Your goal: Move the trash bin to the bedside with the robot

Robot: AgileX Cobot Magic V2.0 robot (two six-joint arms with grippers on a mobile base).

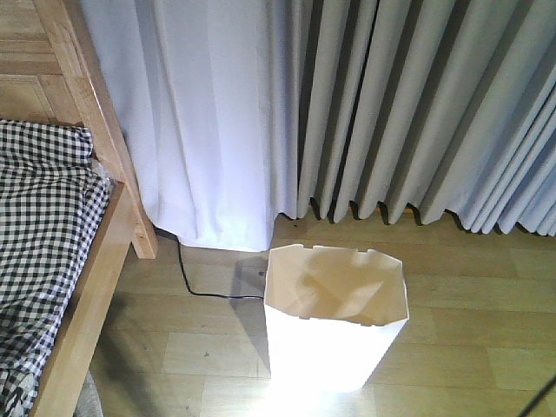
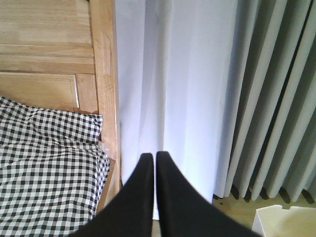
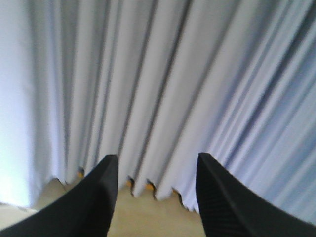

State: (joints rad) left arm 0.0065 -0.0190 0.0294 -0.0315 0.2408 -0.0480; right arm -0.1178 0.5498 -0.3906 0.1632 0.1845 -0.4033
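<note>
Trash bin (image 1: 334, 334) upright on floor near bed (image 1: 87, 287), ungripped: left gripper (image 2: 153, 157) pressed together, right gripper (image 3: 157, 165) spread.

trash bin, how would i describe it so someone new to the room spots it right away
Start at the long grey curtains and look down to the wooden floor in front of them. The trash bin stands there, to the right of the bed. It is the only white, open-topped container, with an angular notched rim and nothing visible inside.
</note>
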